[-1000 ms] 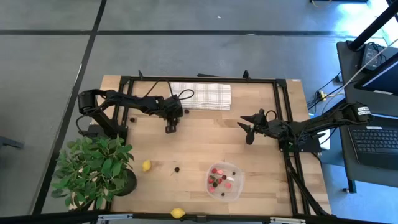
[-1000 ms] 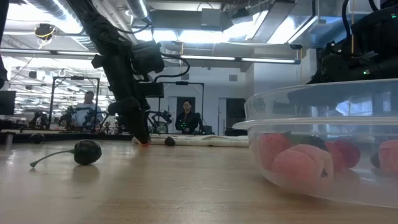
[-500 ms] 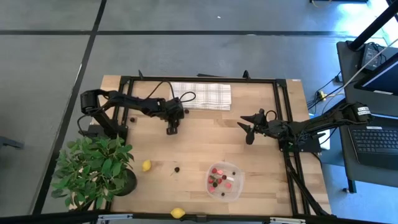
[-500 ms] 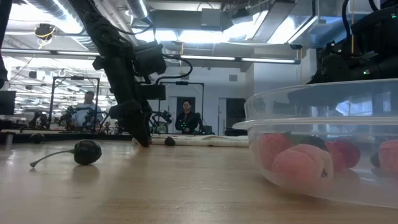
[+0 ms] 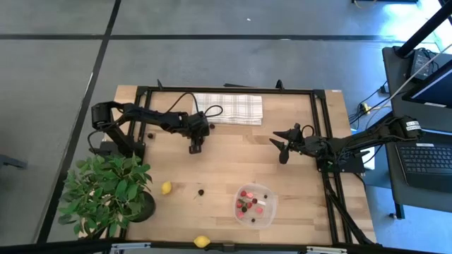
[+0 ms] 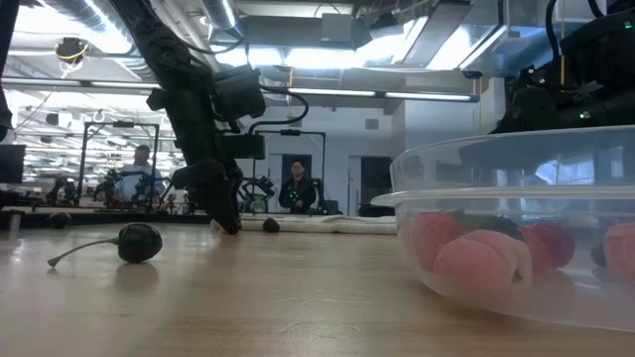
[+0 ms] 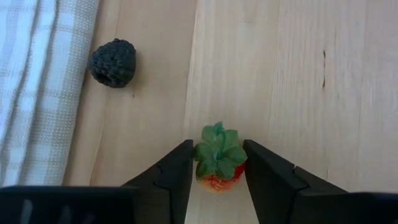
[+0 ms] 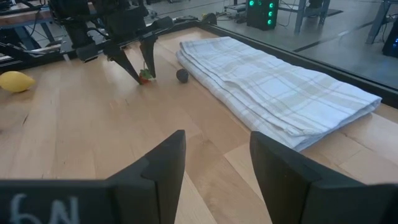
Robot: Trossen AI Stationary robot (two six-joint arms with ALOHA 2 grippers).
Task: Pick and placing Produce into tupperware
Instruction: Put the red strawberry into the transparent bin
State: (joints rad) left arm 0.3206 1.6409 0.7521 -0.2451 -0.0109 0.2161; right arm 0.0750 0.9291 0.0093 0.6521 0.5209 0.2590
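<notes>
My left gripper [image 5: 195,147] stands at the table's far middle, near the checked cloth, shut on a small red strawberry with a green leafy cap [image 7: 219,163]. A blackberry [image 7: 113,63] lies on the wood beside the cloth's edge. The clear tupperware [image 5: 255,204] sits near the table's near edge with several red and dark berries in it, and fills the right of the low view [image 6: 516,218]. A dark cherry with a stem [image 6: 139,241] and two lemons [image 5: 166,188] [image 5: 203,241] rest on the wood. My right gripper [image 5: 281,144] hovers open at the table's right. My left gripper pinches the strawberry between its two fingers [image 7: 177,168], one on each side of the red body just below the green cap [image 7: 217,152]. The fingers come from above, pointing down. The strawberry sits at the tabletop [image 8: 146,77], cap upward.
The folded checked cloth [image 5: 229,109] lies along the far edge. A leafy potted plant [image 5: 109,190] stands at the near left corner. Another dark berry [image 5: 151,135] lies at the left. Bare wood stretches between the left gripper and the tupperware.
My left gripper has shifted a little toward the table's right edge, its fingertips staying down at the tabletop; it has kept still for the last half second. The right arm has not moved.
</notes>
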